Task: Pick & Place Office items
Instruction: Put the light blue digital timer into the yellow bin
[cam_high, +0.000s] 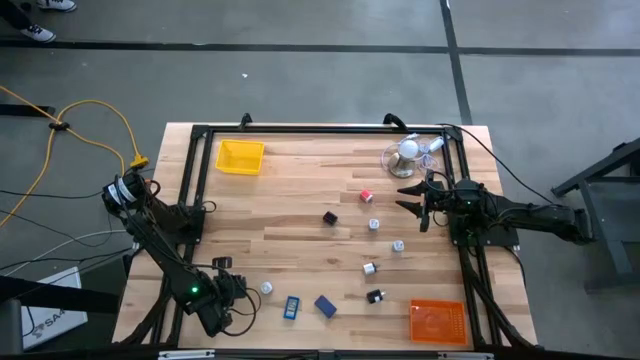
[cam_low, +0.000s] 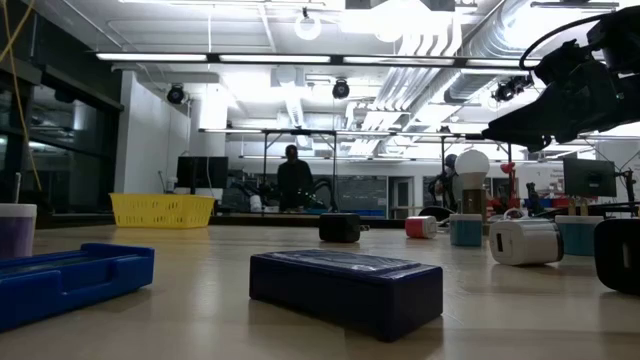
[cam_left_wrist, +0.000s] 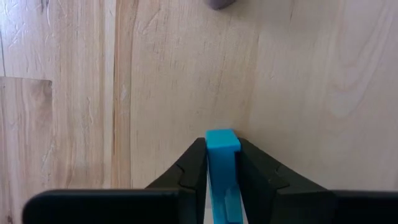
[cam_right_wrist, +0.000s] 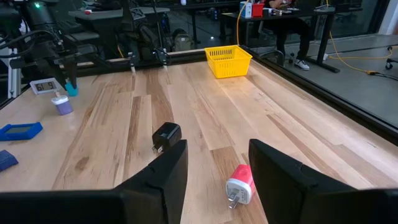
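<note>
the left tool (cam_left_wrist: 222, 180) pinches a teal stick (cam_left_wrist: 222, 149) whose long axis runs straight out between its fingers, end pointing forward over the worktop (cam_left_wrist: 298, 93), just beside the small white-and-lavender piece.

Teal stick (cam_left_wrist: 222, 168): lower end hidden between the left gripper's (cam_left_wrist: 222, 186) 2 dark fingers (cam_left_wrist: 186, 177) and cut off by the left wrist view's bottom edge.
Lavender piece (cam_left_wrist: 221, 3): cut by the top edge of the left wrist view; shape cannot be told.
Right gripper (cam_low: 520, 125): in the low view only part of the dark body shows, the rest cut by the right edge.
Black bit (cam_low: 617, 255): cut by the low view's right edge.
Small pieces near the table's (cam_high: 300, 190) right side (cam_high: 398, 245): too small in the high view to identify.
Person (cam_low: 294, 180): distant, dark, no detail.
</note>
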